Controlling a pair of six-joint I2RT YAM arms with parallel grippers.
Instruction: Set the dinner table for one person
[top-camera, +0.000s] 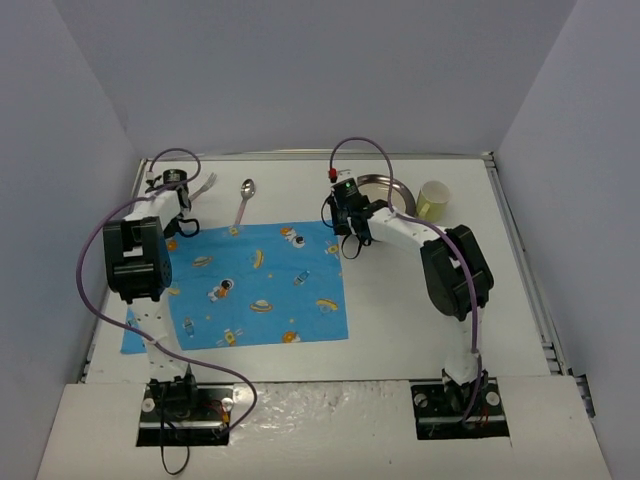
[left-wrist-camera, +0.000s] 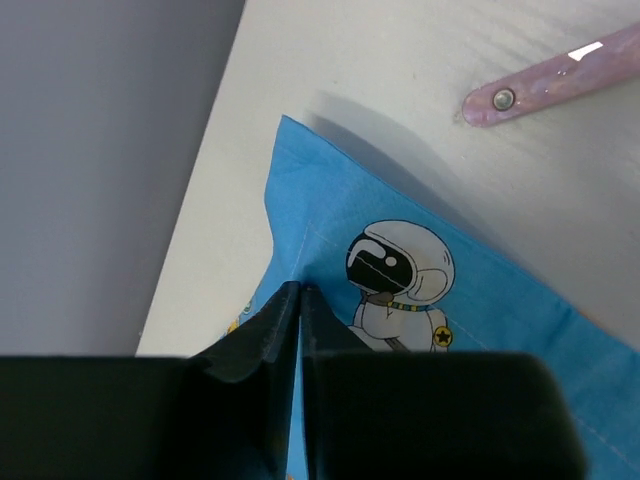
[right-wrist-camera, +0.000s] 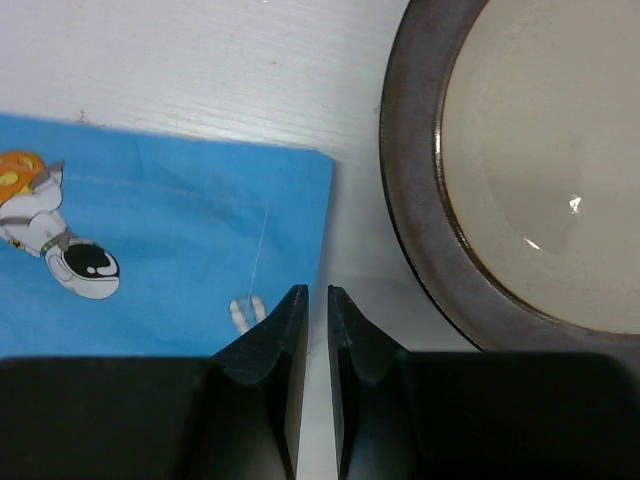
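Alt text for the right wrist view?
Right gripper, jaws a slit apart, is at the right edge of a blue cartoon-print mat on the white table. A dark-rimmed plate lies just right of the mat, apart from it.

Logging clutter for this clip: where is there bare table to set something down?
Bare table lies right of the blue mat, nearer than the plate and cup, partly under the right arm. Far strip is crowded: fork, spoon, left gripper, right gripper.
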